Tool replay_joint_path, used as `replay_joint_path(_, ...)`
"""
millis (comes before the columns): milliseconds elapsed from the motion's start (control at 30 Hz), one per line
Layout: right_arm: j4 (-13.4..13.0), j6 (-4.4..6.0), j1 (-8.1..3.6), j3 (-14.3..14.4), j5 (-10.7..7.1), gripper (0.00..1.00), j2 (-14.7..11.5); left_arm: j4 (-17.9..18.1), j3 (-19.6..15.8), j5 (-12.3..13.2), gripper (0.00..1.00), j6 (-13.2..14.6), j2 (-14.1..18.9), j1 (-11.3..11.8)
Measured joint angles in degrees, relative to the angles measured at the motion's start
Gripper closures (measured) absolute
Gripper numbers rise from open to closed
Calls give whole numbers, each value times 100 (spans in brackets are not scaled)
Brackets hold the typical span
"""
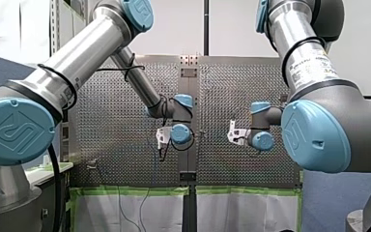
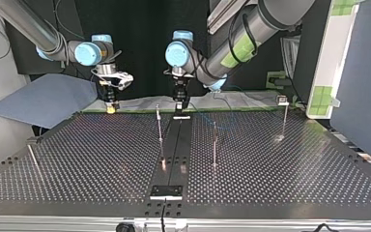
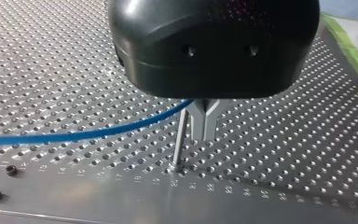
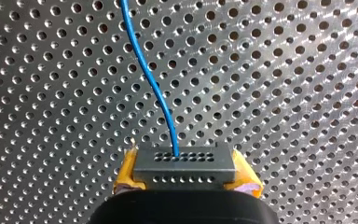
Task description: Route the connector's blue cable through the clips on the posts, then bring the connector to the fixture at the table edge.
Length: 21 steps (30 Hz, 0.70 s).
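My right gripper pinches the connector in its yellow fingers, at 11 o'clock on the tabletop in the top view. My left gripper presses its metal fingers together on the blue cable, just beside a post. The routing looks barely started. Next, the cable needs steering into that post's clip, which does not show here.

Perforated silver metal table: small numbers engraved in a row along its bare edge strip, legible around 18 to 23.
White label on the right arm's grey tube: print illegible.
Large blue round joint cap: embossed emblem only.
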Motion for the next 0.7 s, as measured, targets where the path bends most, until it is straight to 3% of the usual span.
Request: replay_joint_path(700,-10,0,-96,-26,-45,100,8,-33,258,114,100,-62,-20,129)
